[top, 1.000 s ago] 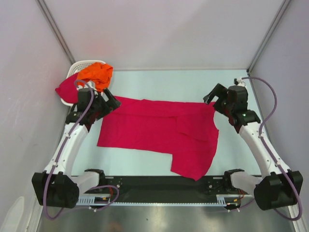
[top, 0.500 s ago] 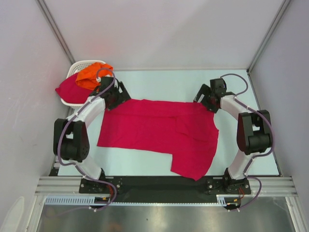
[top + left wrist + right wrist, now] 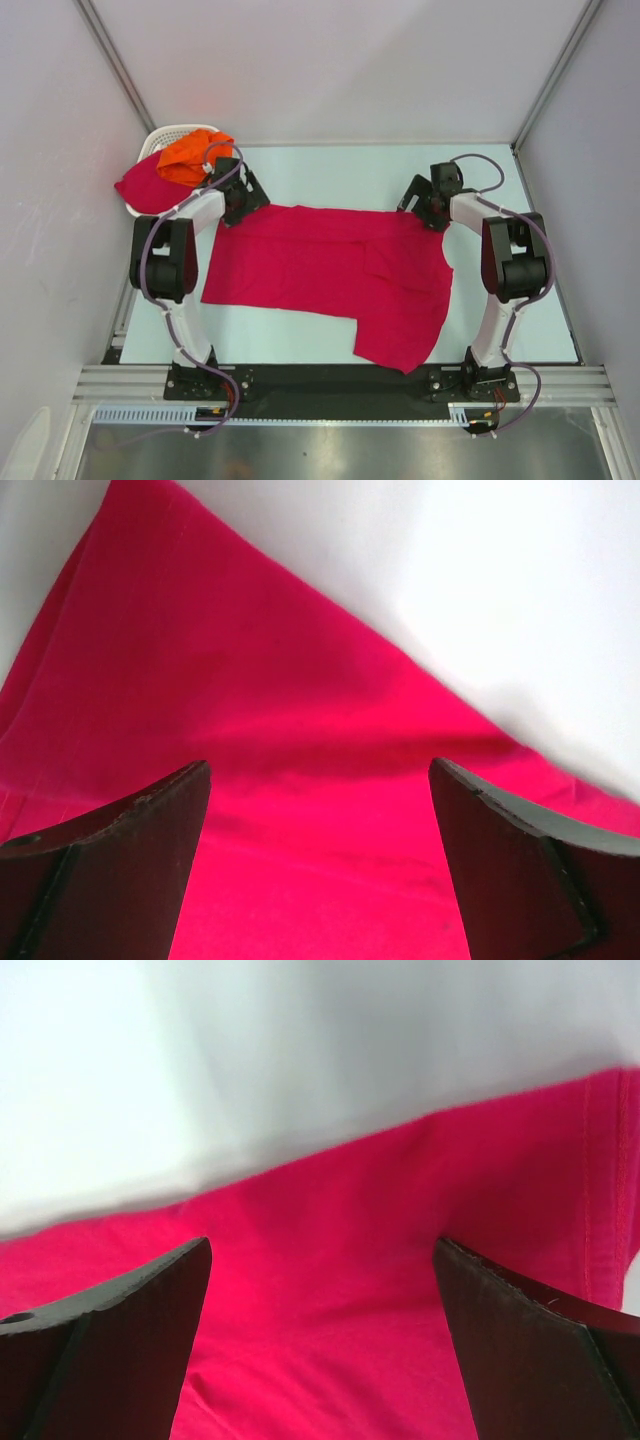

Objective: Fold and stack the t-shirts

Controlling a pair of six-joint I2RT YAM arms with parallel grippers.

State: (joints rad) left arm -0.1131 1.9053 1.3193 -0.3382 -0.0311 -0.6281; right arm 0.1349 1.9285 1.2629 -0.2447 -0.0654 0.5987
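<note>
A crimson-pink t-shirt (image 3: 320, 265) lies spread flat across the table, one part hanging toward the near edge. My left gripper (image 3: 240, 195) hovers at its far left corner, open, with bare fabric (image 3: 300, 730) between the fingers (image 3: 150, 830). Over the far right corner my right gripper (image 3: 425, 198) is open too, straddling the shirt's far edge (image 3: 330, 1290). A bright orange t-shirt (image 3: 190, 155) and another crimson one (image 3: 145, 185) are heaped in the basket.
The white slotted basket (image 3: 165, 132) stands at the far left corner, just behind my left gripper. Grey walls enclose the table on three sides. A black rail (image 3: 320, 380) with the arm bases runs along the near edge.
Both arms have lowered and stretched forward. The grippers have shifted slightly inward and down onto the shirt's far corners. The shirt has not moved and the jaws stayed open.
</note>
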